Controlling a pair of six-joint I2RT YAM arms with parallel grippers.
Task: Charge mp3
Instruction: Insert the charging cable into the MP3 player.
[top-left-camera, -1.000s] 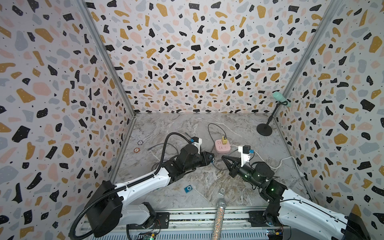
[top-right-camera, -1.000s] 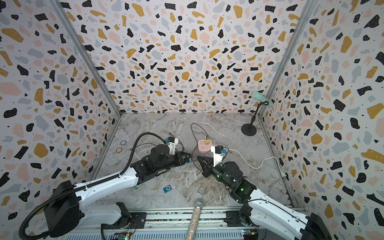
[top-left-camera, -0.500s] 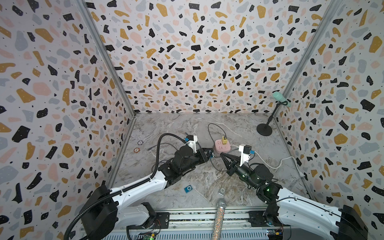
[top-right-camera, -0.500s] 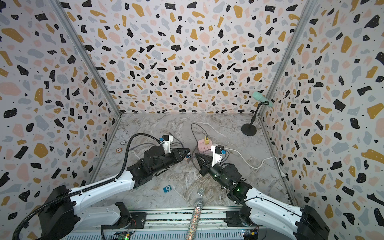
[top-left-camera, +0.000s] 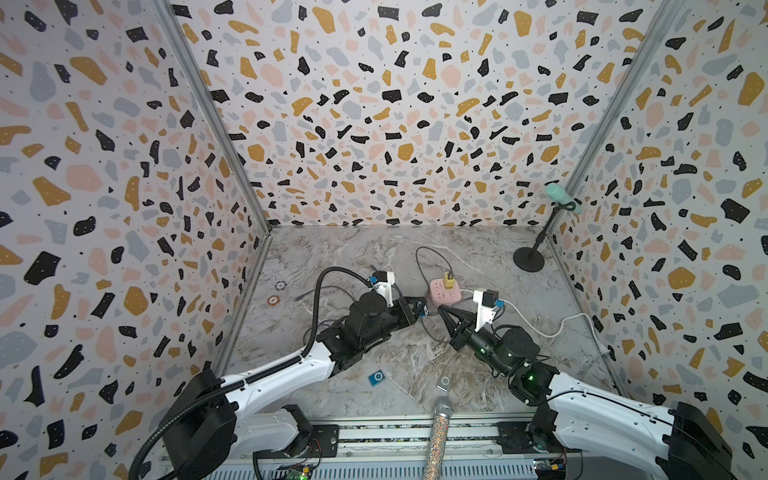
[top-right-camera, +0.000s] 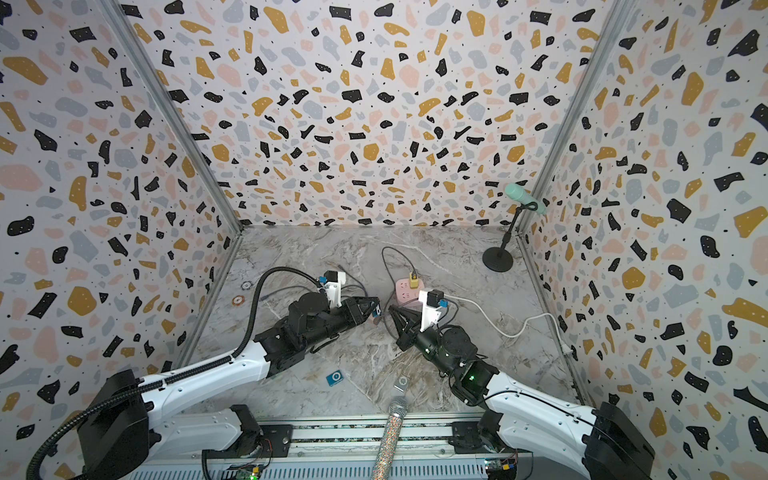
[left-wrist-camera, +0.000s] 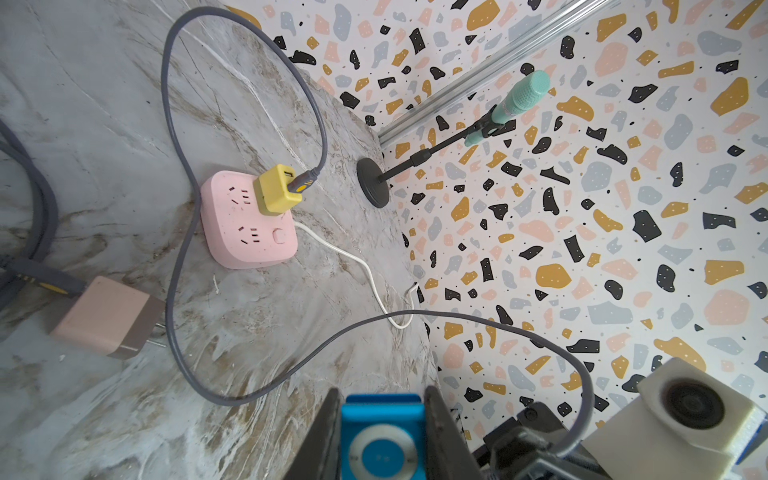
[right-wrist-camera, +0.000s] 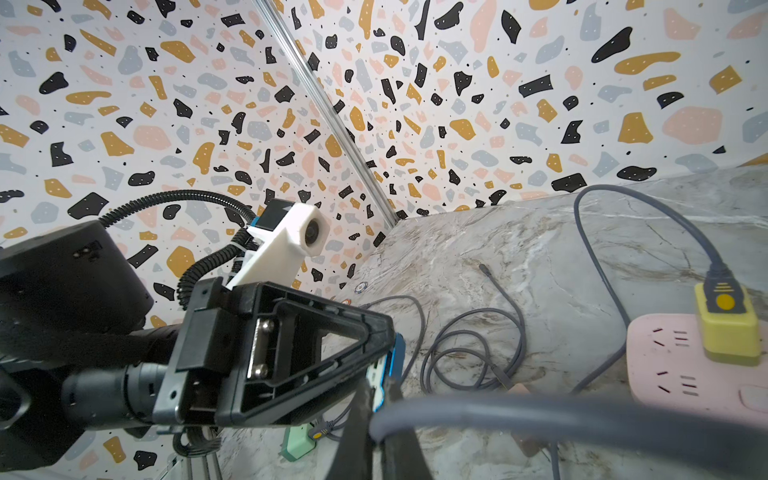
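The blue mp3 player (left-wrist-camera: 382, 419) sits clamped in the left gripper (top-left-camera: 417, 308), held just beside the pink power strip (left-wrist-camera: 245, 241), on its robot-facing side. The right gripper (top-left-camera: 443, 309), pinched tight on the grey cable (right-wrist-camera: 540, 415) from the strip's yellow adapter (left-wrist-camera: 276, 189), points at it, tip to tip. The plug end seems hidden behind the jaws. If it misses the port, the push could twist the player loose, and a taut cable could drag the strip.
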